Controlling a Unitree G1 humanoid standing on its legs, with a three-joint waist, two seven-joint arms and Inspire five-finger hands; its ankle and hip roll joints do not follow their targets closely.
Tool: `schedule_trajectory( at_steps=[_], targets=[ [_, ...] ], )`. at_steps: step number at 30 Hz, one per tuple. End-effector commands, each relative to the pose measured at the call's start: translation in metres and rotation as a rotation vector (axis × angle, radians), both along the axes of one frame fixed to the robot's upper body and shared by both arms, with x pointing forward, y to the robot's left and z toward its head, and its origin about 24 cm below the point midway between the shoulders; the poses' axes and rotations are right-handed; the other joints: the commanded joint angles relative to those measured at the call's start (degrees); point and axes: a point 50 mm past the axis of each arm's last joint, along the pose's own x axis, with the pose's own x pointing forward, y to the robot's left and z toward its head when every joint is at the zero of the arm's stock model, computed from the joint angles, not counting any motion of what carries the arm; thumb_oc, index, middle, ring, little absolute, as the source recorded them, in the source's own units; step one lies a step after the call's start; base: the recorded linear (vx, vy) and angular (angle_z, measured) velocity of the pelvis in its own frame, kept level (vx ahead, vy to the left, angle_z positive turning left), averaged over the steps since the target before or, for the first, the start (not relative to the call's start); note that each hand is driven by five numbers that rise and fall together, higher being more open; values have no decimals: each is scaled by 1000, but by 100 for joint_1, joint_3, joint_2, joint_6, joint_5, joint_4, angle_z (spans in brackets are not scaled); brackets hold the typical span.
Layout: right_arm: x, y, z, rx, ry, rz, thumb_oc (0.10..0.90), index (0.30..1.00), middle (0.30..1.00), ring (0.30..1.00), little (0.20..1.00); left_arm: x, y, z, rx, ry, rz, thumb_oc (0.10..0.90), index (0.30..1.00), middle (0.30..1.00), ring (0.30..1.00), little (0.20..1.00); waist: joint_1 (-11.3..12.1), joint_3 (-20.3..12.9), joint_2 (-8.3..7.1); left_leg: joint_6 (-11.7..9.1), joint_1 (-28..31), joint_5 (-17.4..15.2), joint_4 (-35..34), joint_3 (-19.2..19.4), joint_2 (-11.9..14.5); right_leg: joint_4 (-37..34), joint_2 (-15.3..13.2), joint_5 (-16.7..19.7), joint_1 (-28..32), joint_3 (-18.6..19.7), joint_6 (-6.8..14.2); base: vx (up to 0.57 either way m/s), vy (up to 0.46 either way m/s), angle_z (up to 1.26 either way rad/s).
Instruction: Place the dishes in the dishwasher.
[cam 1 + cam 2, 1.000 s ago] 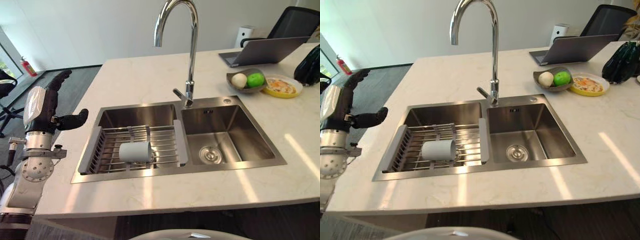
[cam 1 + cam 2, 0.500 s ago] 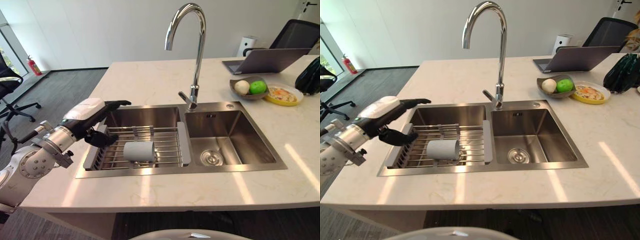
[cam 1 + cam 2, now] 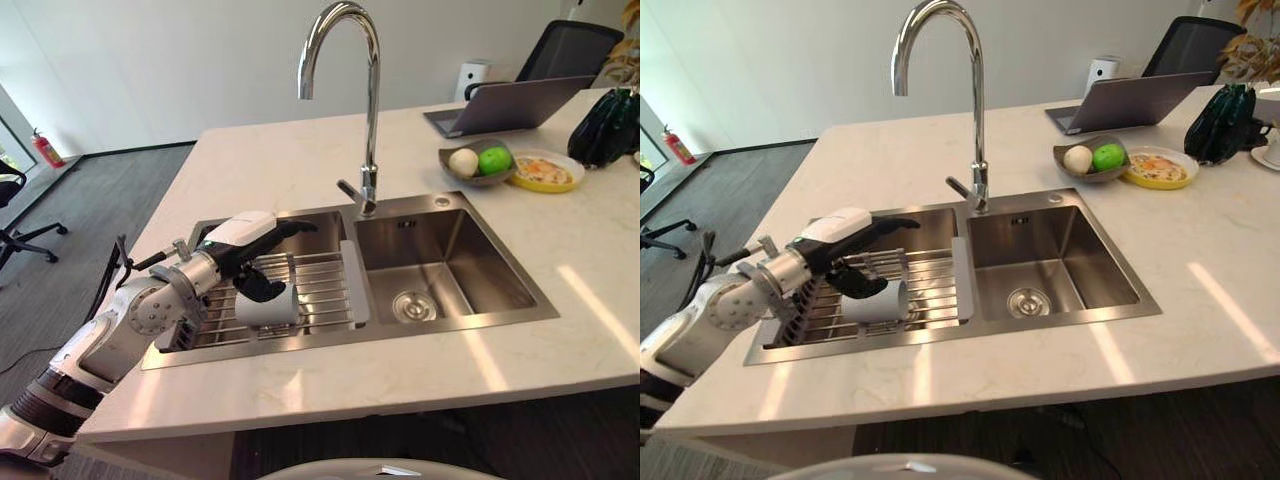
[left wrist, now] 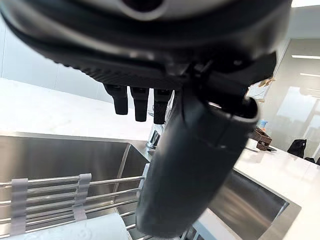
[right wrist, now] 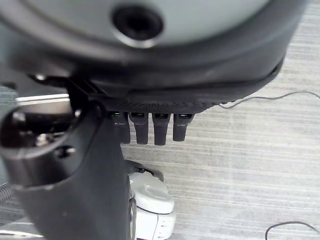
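Note:
A pale grey cup point(image 3: 266, 311) lies on its side on the wire drying rack point(image 3: 322, 285) in the sink's left basin. My left hand point(image 3: 243, 239) hovers just above the cup, open, with its fingers stretched toward the faucet. Its thumb point(image 3: 258, 287) hangs down over the cup's top. In the left wrist view the thumb point(image 4: 192, 170) and straight fingers point(image 4: 140, 102) show over the rack point(image 4: 47, 196), with the cup point(image 4: 75, 231) at the edge. My right hand point(image 5: 150, 65) hangs over grey floor with its fingers point(image 5: 150, 129) straight.
A tall chrome faucet point(image 3: 370, 110) rises between the basins. The right basin point(image 3: 445, 265) holds nothing but its drain. On the counter at the far right stand a bowl of fruit point(image 3: 478, 163), a yellow plate point(image 3: 545, 171) and a laptop point(image 3: 500, 105).
My left hand swung down from beside the counter's left edge and moved right over the rack, ending above the cup. The camera shifted too.

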Motion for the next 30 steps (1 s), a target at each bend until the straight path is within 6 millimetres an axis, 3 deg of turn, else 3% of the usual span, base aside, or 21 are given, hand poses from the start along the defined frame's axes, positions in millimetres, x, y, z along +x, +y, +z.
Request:
schedule_trajectory(
  at_steps=[1,17,23,30],
  targets=[
    [19,24,-6,69,-29,68,800,900,900,900,900,18,6,52,13,-250,44,800,900,900,900,900,-36,131,-377,-189,-10,-37,54,37,125,403,-718,-717,365,-76,577,-3,-3,-3],
    [10,25,-7,92,11,64,800,900,900,900,900,12,29,26,10,-76,149,800,900,900,900,900,-64,118,-265,-184,45,-63,54,98,109,336,-704,-701,417,-55,553,0,0,0],
    [14,26,-7,96,5,72,800,900,900,900,900,11,29,19,18,-60,157,800,900,900,900,900,-44,132,-274,-176,48,-71,54,97,100,337,-700,-703,427,-59,549,0,0,0],
    [20,29,-7,104,-7,91,800,900,900,900,900,11,13,5,8,-30,120,800,900,900,900,900,-56,155,-261,-171,35,-77,54,99,102,345,-696,-728,423,-59,534,0,0,0]
  ],
)
